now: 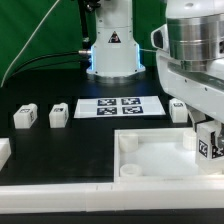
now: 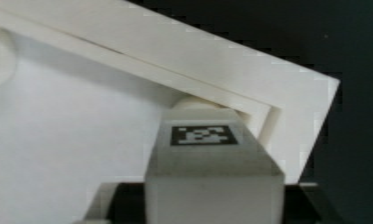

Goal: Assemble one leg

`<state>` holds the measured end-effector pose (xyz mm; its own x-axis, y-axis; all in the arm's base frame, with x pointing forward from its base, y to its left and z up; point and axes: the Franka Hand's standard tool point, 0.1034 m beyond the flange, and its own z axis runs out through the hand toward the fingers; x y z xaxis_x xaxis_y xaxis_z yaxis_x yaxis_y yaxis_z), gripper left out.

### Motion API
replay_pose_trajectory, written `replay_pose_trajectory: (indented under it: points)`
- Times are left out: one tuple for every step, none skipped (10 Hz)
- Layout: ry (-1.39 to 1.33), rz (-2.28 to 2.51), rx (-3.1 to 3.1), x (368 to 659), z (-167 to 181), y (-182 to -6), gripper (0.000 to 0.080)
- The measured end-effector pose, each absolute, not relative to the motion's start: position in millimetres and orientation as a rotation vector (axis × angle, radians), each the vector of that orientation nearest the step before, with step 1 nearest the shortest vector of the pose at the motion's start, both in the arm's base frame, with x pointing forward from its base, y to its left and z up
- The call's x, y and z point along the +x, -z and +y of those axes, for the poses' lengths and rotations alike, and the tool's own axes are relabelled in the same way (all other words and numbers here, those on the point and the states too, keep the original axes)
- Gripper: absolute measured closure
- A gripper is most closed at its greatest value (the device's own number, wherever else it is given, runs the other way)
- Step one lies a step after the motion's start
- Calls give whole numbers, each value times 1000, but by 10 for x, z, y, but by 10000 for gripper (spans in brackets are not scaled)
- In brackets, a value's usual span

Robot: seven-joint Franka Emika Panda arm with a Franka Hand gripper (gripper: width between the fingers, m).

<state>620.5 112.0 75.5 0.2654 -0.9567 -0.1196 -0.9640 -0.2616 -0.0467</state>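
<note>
My gripper (image 1: 205, 134) is shut on a leg (image 1: 209, 147), a small white block with a black-and-white tag. I hold it upright over the corner of the large white square panel (image 1: 158, 160) at the exterior view's right. In the wrist view the held leg (image 2: 208, 165) fills the space between my dark fingers (image 2: 122, 202), tag (image 2: 204, 136) facing the camera. Its far end sits right at the panel's raised-rim corner (image 2: 272, 95). I cannot tell whether it touches the panel. The round corner boss shows beside the leg.
The marker board (image 1: 118, 107) lies behind the panel. Two loose legs (image 1: 25, 117) (image 1: 57, 115) lie at the exterior view's left, another (image 1: 178, 110) beside my gripper. A white part (image 1: 3, 152) shows at the left edge. The robot base (image 1: 112, 50) stands at the back.
</note>
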Motion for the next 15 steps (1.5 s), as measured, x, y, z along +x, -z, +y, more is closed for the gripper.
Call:
replay_pose_trajectory:
  points:
    - [-123,2001,-2270,6204,1124,-754,506]
    - [-139,2132,-2147,6202,1134,-754,506]
    - [-147,2218,-2062,6202,1140,-754,506]
    - [-158,2310,-1956,6206,1142,-755,506]
    - [-158,2303,-1964,6206,1142,-755,487]
    - [-156,2272,-1998,6205,1146,-754,487]
    - [-152,2225,-2047,6204,1147,-754,302]
    - [-153,2226,-2045,6204,1151,-753,200]
    - [-149,2163,-2112,6198,1146,-747,200]
    - [-133,1967,-2288,6196,1135,-737,160]
    - [-122,1824,-2399,6194,1133,-733,152]
    - [-112,1682,-2496,6194,1134,-734,152]
    - [-101,1528,-2592,6194,1135,-737,152]
    - [-86,1357,-2683,6200,1135,-742,151]
    - [-77,1237,-2738,6201,1136,-744,151]
